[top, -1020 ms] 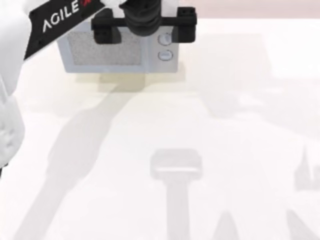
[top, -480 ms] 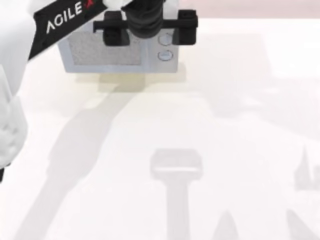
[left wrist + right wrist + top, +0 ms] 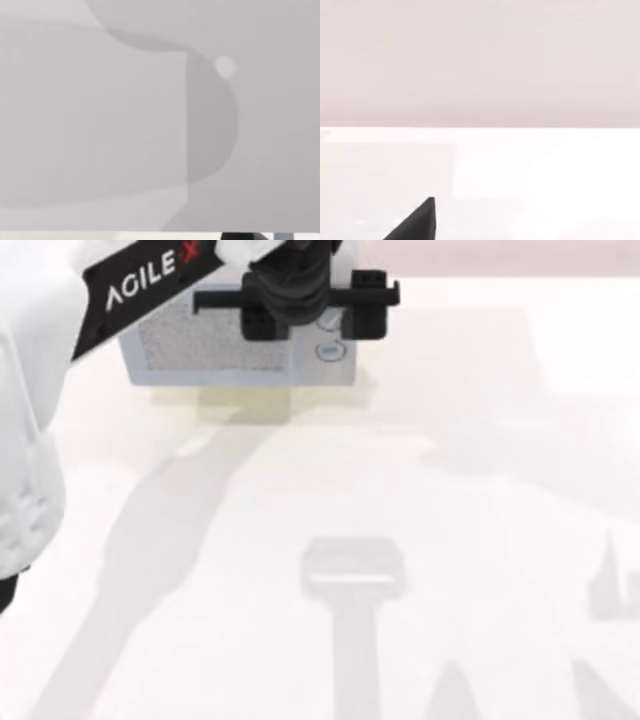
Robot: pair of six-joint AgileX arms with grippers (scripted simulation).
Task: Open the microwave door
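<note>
The microwave (image 3: 330,370) stands at the table's far left, with its door (image 3: 210,340) flat against the front and its speckled window facing me. My left gripper (image 3: 315,320) hangs over the microwave's front top edge, above the seam between door and knob panel. Its fingers (image 3: 262,322) are apart and straddle the door's handle edge, which is mostly hidden beneath them. In the left wrist view a grey microwave surface (image 3: 150,125) fills nearly everything. My right gripper (image 3: 417,225) is out of the top view and sits parked over bare table.
The lower knob (image 3: 329,351) shows just below the left gripper; the upper one is half covered. The white table (image 3: 400,490) carries only arm shadows. The left arm's white body (image 3: 25,440) crosses the table's left edge.
The left gripper's fingers have drawn much closer together, the left one sliding right toward the handle. The gripper has also come slightly forward over the microwave's front.
</note>
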